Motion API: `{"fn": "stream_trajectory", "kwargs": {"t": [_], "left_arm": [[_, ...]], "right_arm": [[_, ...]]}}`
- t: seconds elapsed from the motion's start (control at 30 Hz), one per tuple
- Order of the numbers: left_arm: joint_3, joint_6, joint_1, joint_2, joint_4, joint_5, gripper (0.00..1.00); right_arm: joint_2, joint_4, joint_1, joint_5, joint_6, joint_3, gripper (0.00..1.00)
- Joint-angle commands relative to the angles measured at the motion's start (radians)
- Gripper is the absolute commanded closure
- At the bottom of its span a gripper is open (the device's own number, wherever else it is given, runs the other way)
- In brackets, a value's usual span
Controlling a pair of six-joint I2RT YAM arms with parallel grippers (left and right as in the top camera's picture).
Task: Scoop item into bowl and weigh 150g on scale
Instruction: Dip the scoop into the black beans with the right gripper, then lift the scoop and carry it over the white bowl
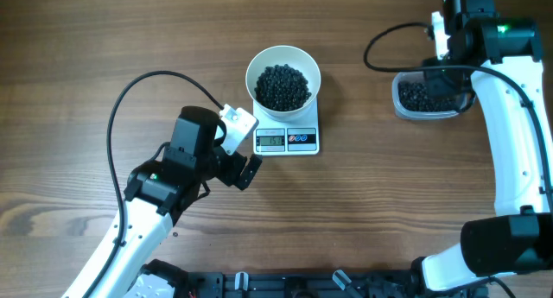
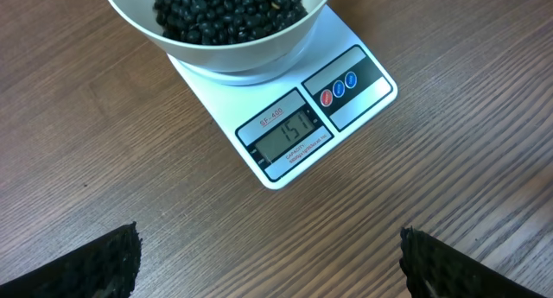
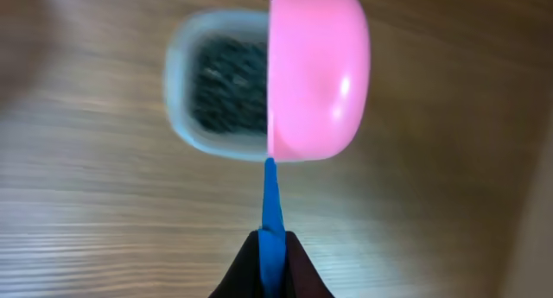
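The white bowl (image 1: 282, 76) stands on the small white scale (image 1: 288, 140), holding a heap of black beans (image 1: 282, 86). In the left wrist view the bowl (image 2: 233, 56) sits above the display (image 2: 289, 134), which reads 151. My left gripper (image 2: 270, 265) hovers open and empty over bare wood, just in front and left of the scale (image 2: 346, 108). My right gripper (image 3: 272, 255) is shut on the blue handle of a pink scoop (image 3: 318, 73). The scoop is turned on its side above a clear tub (image 3: 186, 91) of beans.
The clear tub (image 1: 428, 97) stands at the far right under the right arm (image 1: 505, 117). A black cable (image 1: 151, 86) loops over the wood left of the bowl. The left arm (image 1: 164, 181) reaches in from the front left.
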Motion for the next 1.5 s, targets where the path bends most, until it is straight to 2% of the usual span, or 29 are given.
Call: {"fn": "stream_trajectory", "kwargs": {"t": [0.0, 0.13, 0.47, 1.13, 1.47], "left_arm": [[-0.004, 0.009, 0.004, 0.003, 0.0, 0.005, 0.0], [-0.004, 0.009, 0.004, 0.003, 0.0, 0.005, 0.0], [-0.004, 0.009, 0.004, 0.003, 0.0, 0.005, 0.0], [-0.004, 0.009, 0.004, 0.003, 0.0, 0.005, 0.0], [-0.004, 0.009, 0.004, 0.003, 0.0, 0.005, 0.0]], "right_arm": [[0.012, 0.071, 0.006, -0.365, -0.032, 0.063, 0.96], [0.013, 0.187, 0.058, -0.55, -0.032, 0.066, 0.96], [0.017, 0.331, 0.25, -0.545, -0.021, 0.063, 0.96], [0.125, 0.317, 0.355, -0.54, -0.022, 0.054, 0.96], [0.211, 0.257, 0.38, -0.445, -0.025, 0.054, 0.96]]}}
